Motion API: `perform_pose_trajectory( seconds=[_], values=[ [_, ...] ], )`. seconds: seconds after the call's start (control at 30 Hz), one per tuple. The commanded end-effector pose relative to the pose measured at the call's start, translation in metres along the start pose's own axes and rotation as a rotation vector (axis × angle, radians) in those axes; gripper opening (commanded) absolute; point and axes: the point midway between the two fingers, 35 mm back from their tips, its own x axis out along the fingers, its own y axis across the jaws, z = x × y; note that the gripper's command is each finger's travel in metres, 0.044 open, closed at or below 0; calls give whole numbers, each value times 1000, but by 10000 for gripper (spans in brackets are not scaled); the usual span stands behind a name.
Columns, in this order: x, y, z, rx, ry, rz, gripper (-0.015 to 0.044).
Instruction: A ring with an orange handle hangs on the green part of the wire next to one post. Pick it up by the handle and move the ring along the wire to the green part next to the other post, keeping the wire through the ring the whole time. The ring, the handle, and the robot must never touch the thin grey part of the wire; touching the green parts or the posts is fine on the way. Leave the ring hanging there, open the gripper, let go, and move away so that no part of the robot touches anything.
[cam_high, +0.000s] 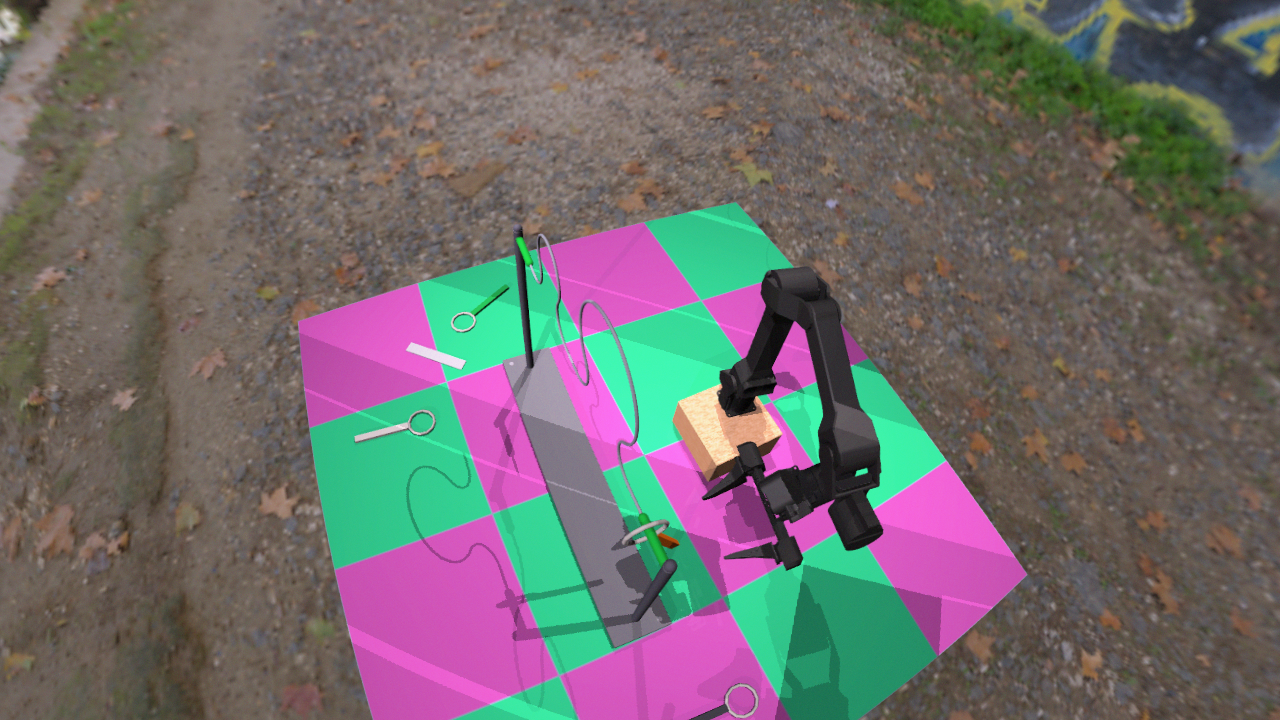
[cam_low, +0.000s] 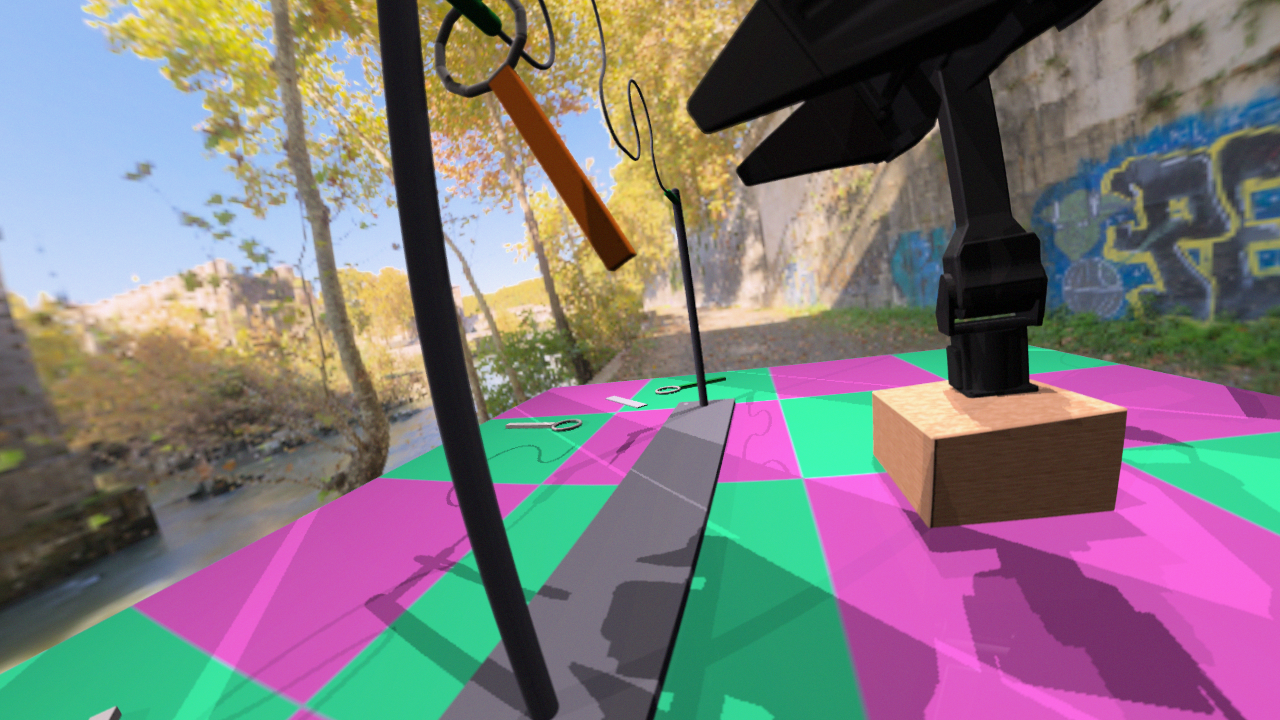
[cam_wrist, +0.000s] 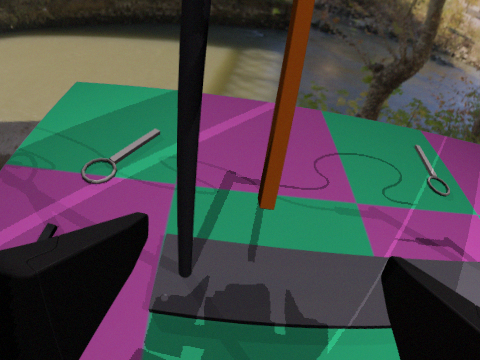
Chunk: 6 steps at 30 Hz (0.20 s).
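Your gripper (cam_high: 741, 523) (cam_wrist: 268, 248) has its fingers wide apart, with nothing between them, and it is near the ring but not touching it. The ring (cam_high: 644, 528) (cam_low: 479, 49) hangs around the green part of the wire (cam_high: 652, 537) (cam_low: 478, 14), beside the near post (cam_high: 655, 591) (cam_low: 435, 295) (cam_wrist: 191, 140). Its orange handle (cam_high: 667, 540) (cam_low: 563, 170) (cam_wrist: 286, 105) points down at a slant in the exterior view (in the top view you see only a small piece of it). The far post (cam_high: 524, 304) (cam_low: 689, 304) stands at the other end of the grey base plate (cam_high: 572, 501) (cam_low: 617, 528) (cam_wrist: 300, 275); the ring is well apart from it. The wrist view cuts off the ring, so its exact contact with the wire is perhaps hard for you to judge.
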Motion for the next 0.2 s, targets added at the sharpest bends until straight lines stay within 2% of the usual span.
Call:
perform_pose_trajectory(
  seconds=[0.0,0.17],
  values=[
    [0,0,1,4,-3,-1,440],
    [0,0,1,4,-3,-1,440]
  ],
)
